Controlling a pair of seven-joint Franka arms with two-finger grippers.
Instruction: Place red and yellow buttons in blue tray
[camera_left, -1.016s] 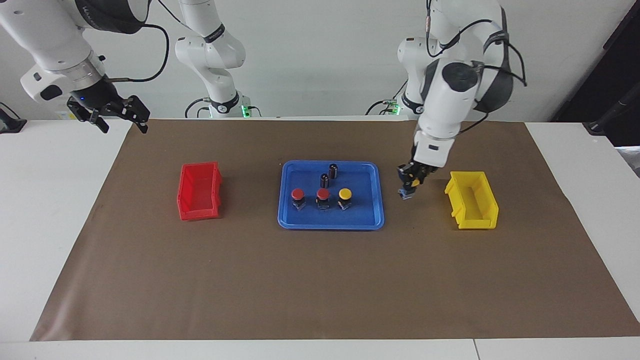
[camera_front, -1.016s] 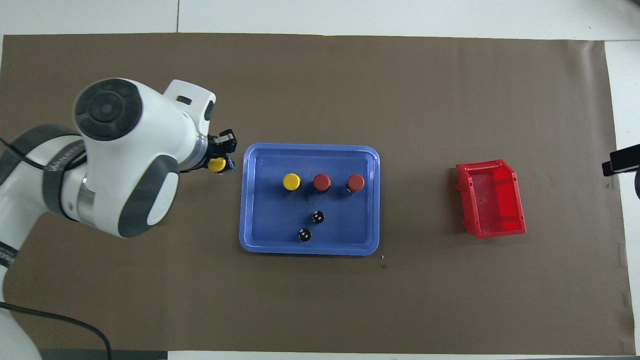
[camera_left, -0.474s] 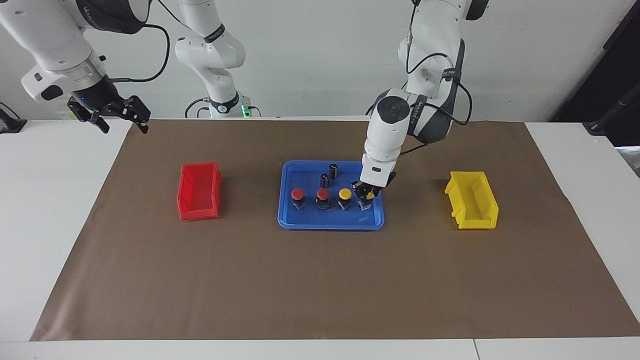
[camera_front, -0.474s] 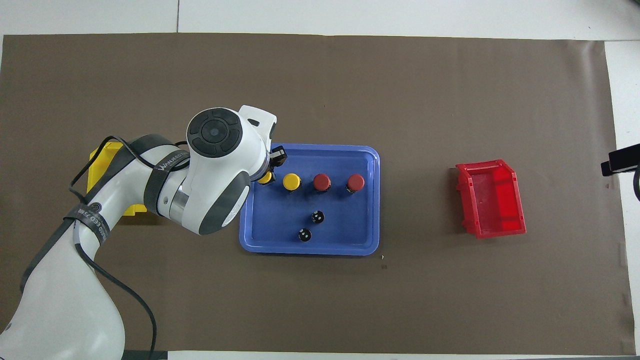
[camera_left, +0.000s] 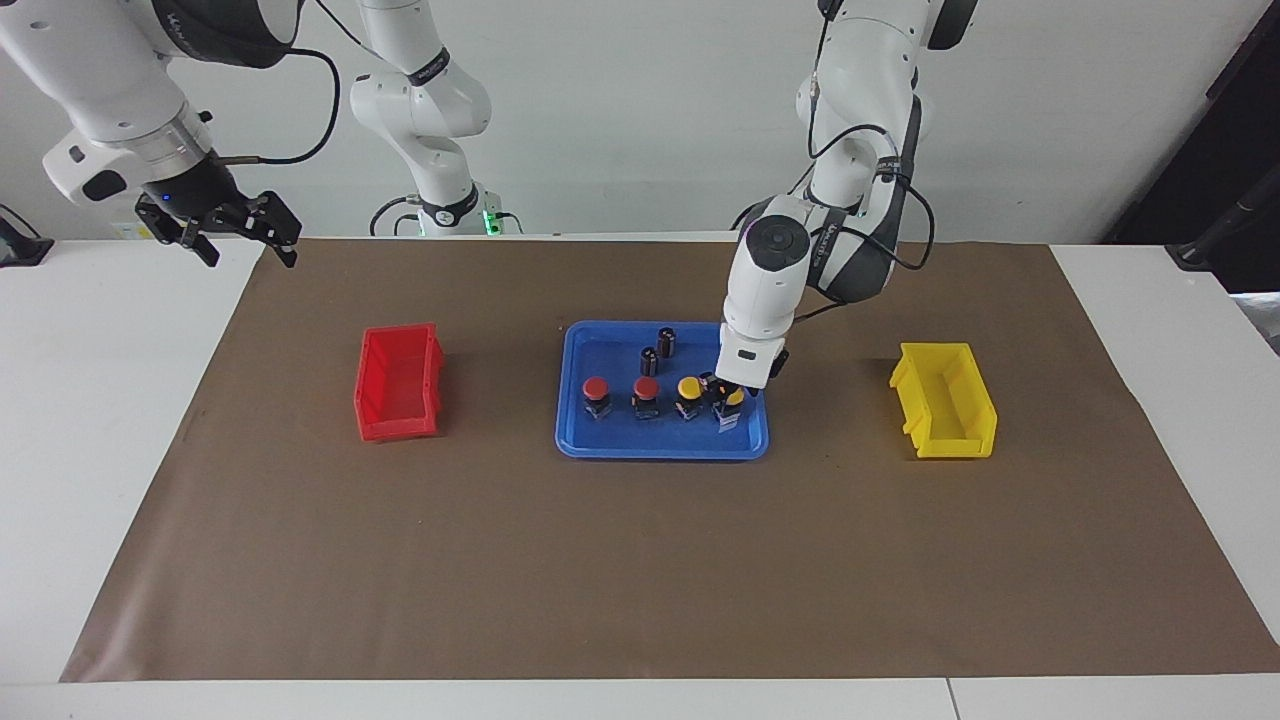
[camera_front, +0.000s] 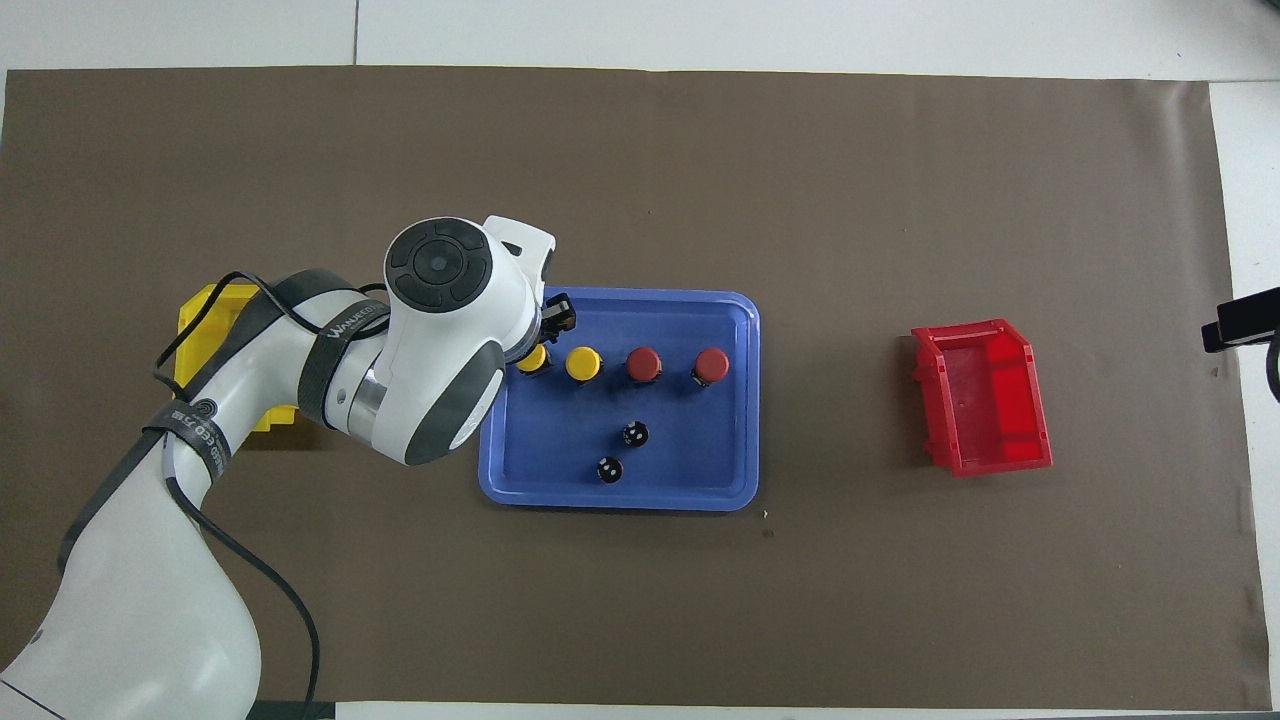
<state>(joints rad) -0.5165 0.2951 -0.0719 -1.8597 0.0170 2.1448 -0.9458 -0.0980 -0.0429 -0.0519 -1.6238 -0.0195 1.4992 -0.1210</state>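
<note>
Letting go of the last yellow button (camera_left: 733, 398), my left hand (camera_left: 727, 397) sits low inside the blue tray (camera_left: 661, 446), at its end toward the yellow bin (camera_left: 944, 400), lining it beside the other yellow button (camera_left: 689, 387) and two red buttons (camera_left: 620, 389). Two dark cylinders (camera_left: 658, 351) stand clear toward the robots' edge of the counter (camera_left: 640, 560), while my right hand (camera_left: 228, 228) waits, fingers apart, over the corner past the red bin (camera_left: 398, 383).

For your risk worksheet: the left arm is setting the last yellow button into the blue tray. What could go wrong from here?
1. The yellow button being released sits close beside the other yellow button; the left pincer, on opening or withdrawing, may knock it over.
2. It is near the blue tray rim, so it might settle tilted.
</note>
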